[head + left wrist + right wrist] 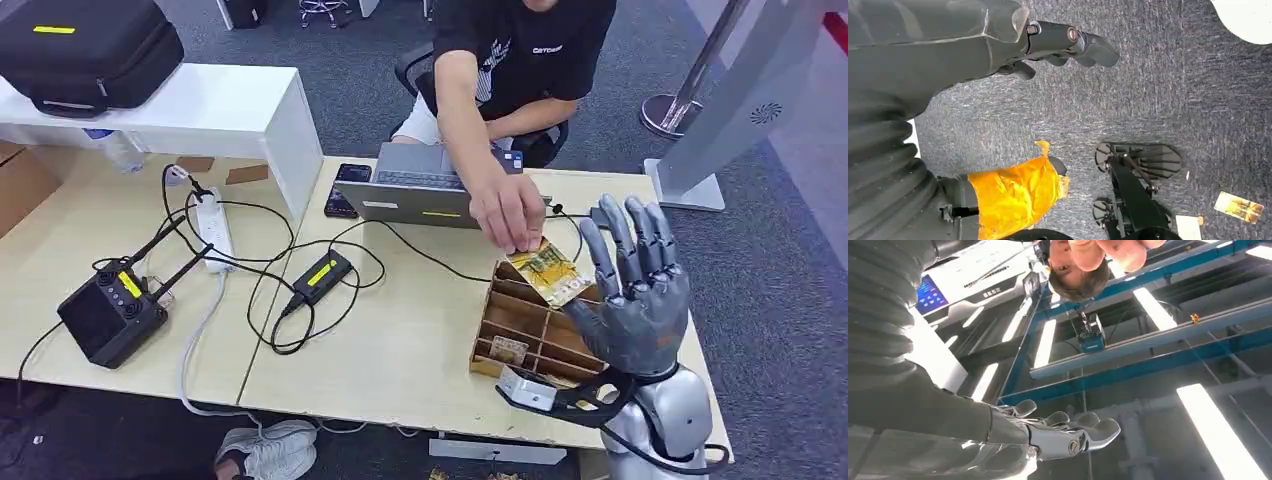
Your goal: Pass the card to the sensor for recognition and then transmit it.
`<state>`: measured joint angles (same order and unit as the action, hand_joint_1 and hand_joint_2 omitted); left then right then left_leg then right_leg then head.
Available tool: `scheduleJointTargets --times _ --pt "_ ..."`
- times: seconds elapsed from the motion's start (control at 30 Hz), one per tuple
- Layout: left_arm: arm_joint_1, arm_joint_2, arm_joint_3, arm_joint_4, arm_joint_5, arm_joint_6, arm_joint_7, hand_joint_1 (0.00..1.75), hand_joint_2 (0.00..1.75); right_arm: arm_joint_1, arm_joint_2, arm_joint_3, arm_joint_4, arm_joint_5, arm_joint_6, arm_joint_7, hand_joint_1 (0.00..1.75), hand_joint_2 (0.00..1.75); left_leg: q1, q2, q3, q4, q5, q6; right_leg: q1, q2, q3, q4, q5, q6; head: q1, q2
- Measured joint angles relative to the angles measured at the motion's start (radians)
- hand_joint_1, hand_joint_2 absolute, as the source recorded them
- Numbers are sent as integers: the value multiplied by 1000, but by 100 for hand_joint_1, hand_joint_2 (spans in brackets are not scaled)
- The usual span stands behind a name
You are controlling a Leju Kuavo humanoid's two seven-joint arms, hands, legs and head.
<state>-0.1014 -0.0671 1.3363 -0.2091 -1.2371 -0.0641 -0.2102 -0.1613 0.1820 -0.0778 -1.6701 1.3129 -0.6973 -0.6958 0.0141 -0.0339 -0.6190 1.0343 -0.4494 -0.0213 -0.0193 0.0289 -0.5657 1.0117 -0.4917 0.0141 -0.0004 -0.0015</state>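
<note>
On the tabletop point(400, 340) the black remote controller point(108, 315) sits far left, well apart from everything the task needs. A person's hand point(508, 212) holds the card point(552, 272) over the wooden tray point(530, 330), its long axis slanting toward the robot's right hand point(635, 290). That hand is raised, palm up, fingers spread and empty, just right of the card. The left hand point(1068, 42) hangs over the floor, fingers loosely curled, empty.

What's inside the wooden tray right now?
The tray holds one card in a near slot, and the person's hand holds a yellow card over its far end. The right hand covers the slots behind it.
</note>
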Motion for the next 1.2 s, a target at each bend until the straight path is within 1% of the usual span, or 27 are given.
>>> scheduleJointTargets --times 0.03,0.07,0.3,0.4,0.53,0.57,0.8,0.9,1.0,1.2 --pt "0 0 0 0 0 -1 0 0 175 -1 0 0 1 8 0 0 140 175 0 0 0 0 0 0 0 0 0 0 0 0 0 0" --pt "0 0 0 0 -1 -1 0 0 175 -1 0 0 3 11 0 0 152 175 0 0 0 0 0 0 0 0 0 0 0 0 0 0" --pt "0 0 0 0 -2 -2 0 0 175 -4 0 2 15 17 0 3 154 175 0 0 0 0 0 0 0 0 0 0 0 0 0 0" --pt "0 0 0 0 -2 -2 0 0 175 -6 0 3 18 17 0 4 168 175 0 0 0 0 0 0 0 0 0 0 0 0 0 0" --pt "0 0 0 0 -2 -2 0 0 175 -8 1 5 19 16 0 4 171 175 0 0 0 0 0 0 0 0 0 0 0 0 0 0" --pt "0 0 0 0 -2 -2 0 0 175 -9 0 6 19 16 0 4 175 175 0 0 0 0 0 0 0 0 0 0 0 0 0 0" --pt "0 0 0 0 -2 -2 0 0 175 -8 1 15 21 15 0 4 175 175 0 0 0 0 0 0 0 0 0 0 0 0 0 0" --pt "0 0 0 0 2 -2 0 0 175 0 0 16 19 -7 0 2 175 175 0 0 0 0 0 0 0 0 0 0 0 0 0 0" --pt "0 0 0 0 14 1 0 0 175 34 1 16 -6 -55 0 1 175 175 0 0 0 0 0 0 0 0 0 0 0 0 0 0" --pt "2 0 10 0 42 14 0 0 175 147 1 5 -89 -168 0 0 175 175 0 0 0 0 -2 0 0 0 -1 0 -2 0 0 0"
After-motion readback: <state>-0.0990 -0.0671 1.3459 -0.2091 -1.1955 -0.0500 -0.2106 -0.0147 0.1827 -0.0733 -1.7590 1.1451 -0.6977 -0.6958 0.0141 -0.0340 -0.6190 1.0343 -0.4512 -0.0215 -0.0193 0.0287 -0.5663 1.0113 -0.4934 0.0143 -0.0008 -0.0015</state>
